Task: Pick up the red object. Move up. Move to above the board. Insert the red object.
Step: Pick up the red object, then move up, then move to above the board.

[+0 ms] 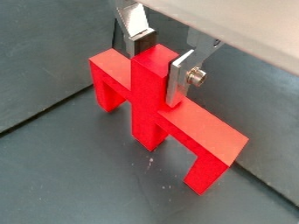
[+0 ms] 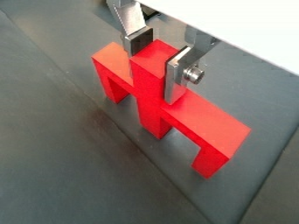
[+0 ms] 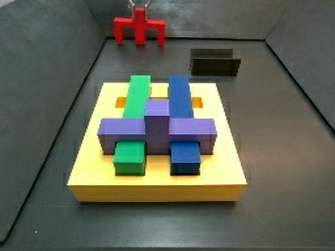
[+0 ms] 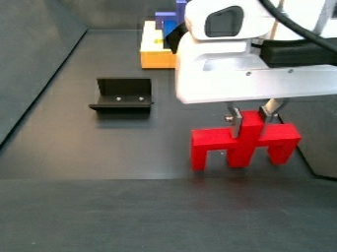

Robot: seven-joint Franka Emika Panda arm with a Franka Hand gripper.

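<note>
Gripper pinching the upright stem of the red object, silver fingers on both sides | red object's legs at the dark floor, far end of the bin, well apart from the yellow board | grasp looks made; lift, carry, insert remain | fixture stands aside.

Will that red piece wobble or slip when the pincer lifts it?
The red object looks rigid, with flat faces, so it probably won't bend. The pincer, low over the floor, has its silver fingers against the centre post, so it should hang fairly level. Its smooth sides might slip under a weak grip.
</note>
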